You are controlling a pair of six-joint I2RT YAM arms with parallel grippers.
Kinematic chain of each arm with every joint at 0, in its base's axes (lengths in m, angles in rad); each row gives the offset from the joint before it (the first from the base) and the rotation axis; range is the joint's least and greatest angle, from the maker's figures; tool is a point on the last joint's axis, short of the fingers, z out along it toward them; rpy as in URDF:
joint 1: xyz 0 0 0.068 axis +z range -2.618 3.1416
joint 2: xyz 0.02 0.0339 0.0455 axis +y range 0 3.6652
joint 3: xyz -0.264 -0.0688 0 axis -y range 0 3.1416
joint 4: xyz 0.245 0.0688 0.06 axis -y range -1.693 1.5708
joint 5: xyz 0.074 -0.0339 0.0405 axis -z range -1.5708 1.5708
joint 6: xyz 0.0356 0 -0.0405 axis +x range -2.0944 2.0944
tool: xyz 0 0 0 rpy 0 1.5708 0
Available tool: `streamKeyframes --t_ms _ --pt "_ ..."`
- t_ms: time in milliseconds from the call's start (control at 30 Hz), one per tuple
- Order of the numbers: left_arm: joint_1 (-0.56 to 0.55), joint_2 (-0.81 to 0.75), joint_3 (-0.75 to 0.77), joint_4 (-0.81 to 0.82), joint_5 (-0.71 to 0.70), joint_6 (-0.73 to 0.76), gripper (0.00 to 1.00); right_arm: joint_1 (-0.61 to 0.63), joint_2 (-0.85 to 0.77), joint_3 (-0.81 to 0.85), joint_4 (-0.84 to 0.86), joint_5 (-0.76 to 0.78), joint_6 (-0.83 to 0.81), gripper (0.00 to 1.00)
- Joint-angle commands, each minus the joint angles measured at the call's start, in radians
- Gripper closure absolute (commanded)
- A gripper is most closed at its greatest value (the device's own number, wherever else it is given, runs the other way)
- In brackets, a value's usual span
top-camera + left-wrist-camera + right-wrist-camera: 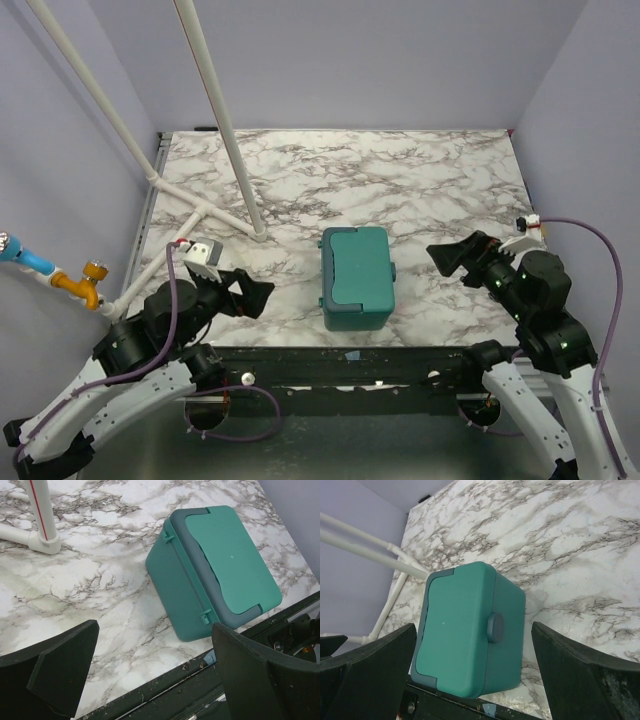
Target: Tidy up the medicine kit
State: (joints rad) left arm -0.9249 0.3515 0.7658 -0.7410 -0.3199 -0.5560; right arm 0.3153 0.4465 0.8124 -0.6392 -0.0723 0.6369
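Observation:
The medicine kit (356, 277), a deep teal-green box with rounded corners, stands near the table's front edge with its lid shut. In the left wrist view the medicine kit (215, 570) shows its hinged side; in the right wrist view the medicine kit (470, 630) shows a round grey latch (495, 627) on its side. My left gripper (252, 292) hangs open to the kit's left, well apart from it. My right gripper (455, 260) hangs open to the kit's right, also apart. Nothing sits between either pair of fingers (65, 665) (580, 672).
A white pipe frame (215, 130) rises from the table's back left, its foot (42, 540) on the marble. A black rail (340, 355) runs along the near edge. Purple walls close the left, back and right sides.

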Motion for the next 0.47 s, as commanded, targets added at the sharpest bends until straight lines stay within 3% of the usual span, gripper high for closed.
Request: streamKeyframes --t_ms 0,133,333,433 --pt "-0.002 -0.086 -0.031 -0.046 -0.045 -0.03 0.01 0.004 -0.059 -0.027 -0.013 0.067 0.058 0.0" --pt "-0.002 -0.168 -0.059 -0.074 -0.055 -0.032 0.01 0.004 -0.095 -0.032 -0.039 0.132 0.07 0.0" --pt "-0.002 -0.259 -0.081 -0.073 -0.076 -0.028 0.01 0.005 -0.156 -0.017 -0.062 0.109 0.048 0.0" --pt "-0.002 -0.287 -0.09 -0.066 -0.082 -0.028 0.01 0.003 -0.162 -0.008 -0.087 0.189 0.072 0.0"
